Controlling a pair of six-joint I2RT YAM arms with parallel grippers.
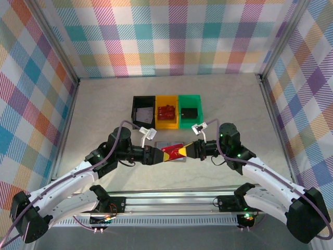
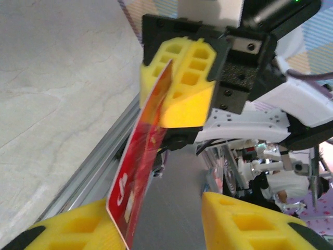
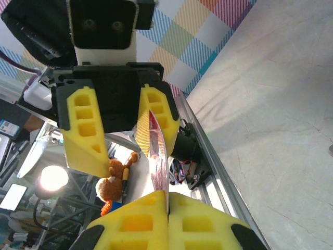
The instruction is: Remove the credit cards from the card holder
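A: Top camera?
B: High behind the arm bases [image 1: 166, 204], looking down over the whole counter [image 1: 104, 109].
A: Wrists?
B: Very close, facing each other; left tool [image 3: 125, 140], right tool [image 2: 174, 104] and red card [image 2: 136, 172] appear in both.

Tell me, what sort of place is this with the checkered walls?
Probably a robot test booth in a lab: plaid walls on a metal frame, two arms bolted to a rail, three coloured bins on a table.

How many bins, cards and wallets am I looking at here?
Bins: 3 (black bin, yellow bin, green bin)
Cards: 1 (red card)
Wallets: 1 (card holder)
Total: 5
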